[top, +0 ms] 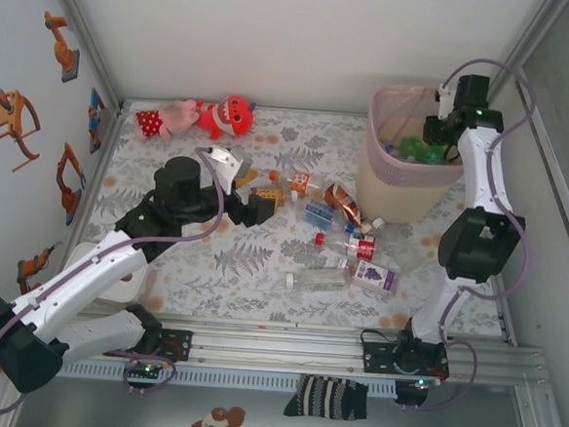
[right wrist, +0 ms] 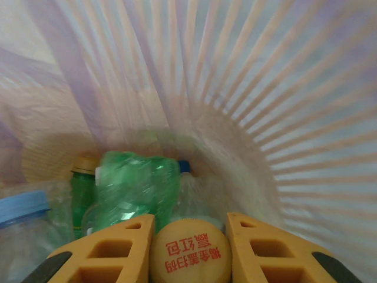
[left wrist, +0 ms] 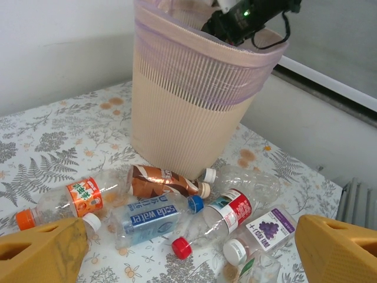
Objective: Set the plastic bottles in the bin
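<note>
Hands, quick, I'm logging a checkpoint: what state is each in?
Left hand: open, holding nothing.
Right hand: closed on a cream, red-printed bottle cap.

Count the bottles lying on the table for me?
8, in a heap by the bin: orange-label bottle, brown bottle, blue-label bottle, red-label bottle, purple-label bottle, clear bottle beside the bin, clear bottle nearest the arms, white-capped bottle partly behind the left gripper. More may be hidden.

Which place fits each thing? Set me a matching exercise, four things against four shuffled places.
1 green bottle
2 cream-capped bottle
3 brown-label bottle
4 plush toys

a far left corner of the table
b between the right fingers
c lying loose in the bin
d on the table beside the bin

Pairs: 1-c, 2-b, 3-d, 4-a
</note>
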